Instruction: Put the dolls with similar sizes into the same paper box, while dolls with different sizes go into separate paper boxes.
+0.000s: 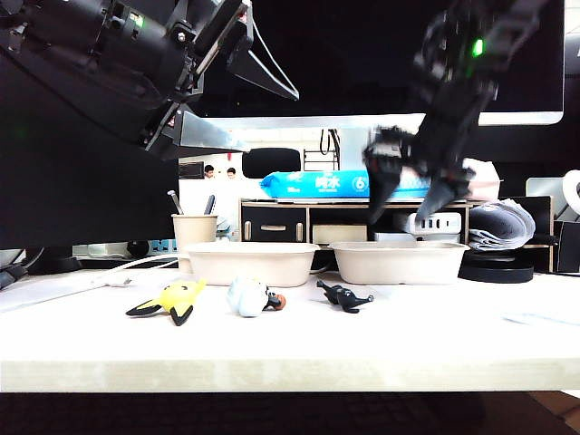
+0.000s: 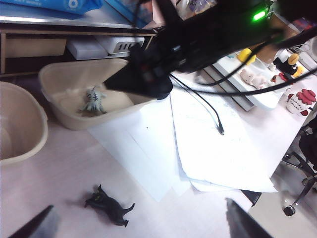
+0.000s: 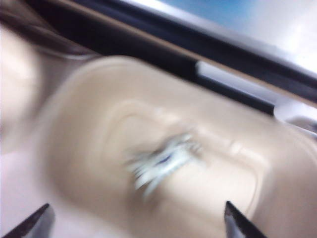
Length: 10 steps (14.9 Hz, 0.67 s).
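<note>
Three dolls lie in a row on the table's front: a yellow-and-black one point(image 1: 172, 299), a pale blue-white one point(image 1: 254, 297) and a thin dark grey one point(image 1: 344, 296) point(image 2: 110, 206). Behind them stand two paper boxes, left point(image 1: 254, 265) point(image 2: 22, 144) and right point(image 1: 399, 265) point(image 2: 69, 119) point(image 3: 228, 173). A small pale striped doll point(image 2: 93, 100) point(image 3: 166, 161) lies inside the right box. My right gripper point(image 1: 408, 210) point(image 3: 137, 223) hangs open just above that box, with nothing between its fingers. My left gripper point(image 1: 267, 120) point(image 2: 138, 225) is open and empty, high over the left side, to the left of the dark grey doll.
A beige pen cup point(image 1: 194, 231) stands behind the left box. White paper sheets point(image 2: 208, 148) and a black cable point(image 2: 208, 111) lie right of the boxes. Shelves with clutter stand behind the table, and a white tray of other toys point(image 2: 262, 84) lies to the far right.
</note>
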Available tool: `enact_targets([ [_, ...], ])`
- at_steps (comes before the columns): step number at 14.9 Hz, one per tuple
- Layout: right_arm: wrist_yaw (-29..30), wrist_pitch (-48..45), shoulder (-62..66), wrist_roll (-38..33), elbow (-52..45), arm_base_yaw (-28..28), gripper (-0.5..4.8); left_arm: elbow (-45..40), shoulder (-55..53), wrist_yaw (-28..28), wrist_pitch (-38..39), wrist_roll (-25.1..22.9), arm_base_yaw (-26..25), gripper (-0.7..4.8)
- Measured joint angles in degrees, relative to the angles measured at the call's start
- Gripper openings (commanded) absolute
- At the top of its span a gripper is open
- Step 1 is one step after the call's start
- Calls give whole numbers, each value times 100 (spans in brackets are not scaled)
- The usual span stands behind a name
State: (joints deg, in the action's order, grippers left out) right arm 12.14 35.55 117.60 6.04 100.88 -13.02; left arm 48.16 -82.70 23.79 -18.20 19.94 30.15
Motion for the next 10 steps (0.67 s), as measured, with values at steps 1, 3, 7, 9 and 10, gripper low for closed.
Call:
enact_targets([
  [1, 33, 131, -269, -2, 0, -52, 431, 0, 44, -2, 22, -7, -48, 479],
  [3, 203, 382, -1189, -74, 70, -221, 430, 0, 295, -28, 107, -22, -269, 479],
  [7, 245, 1541, -1700, -269, 59, -693, 430, 0, 966, 28, 1034, -149, -702, 479],
  [9, 264, 1950, -1692, -289, -199, -1132, 385, 0, 1325, 201, 1738, -247, -686, 479],
  [10, 280, 1860, -1692, -310, -459, -1296, 386, 2, 1355, 330, 2044, -374, -656, 479],
])
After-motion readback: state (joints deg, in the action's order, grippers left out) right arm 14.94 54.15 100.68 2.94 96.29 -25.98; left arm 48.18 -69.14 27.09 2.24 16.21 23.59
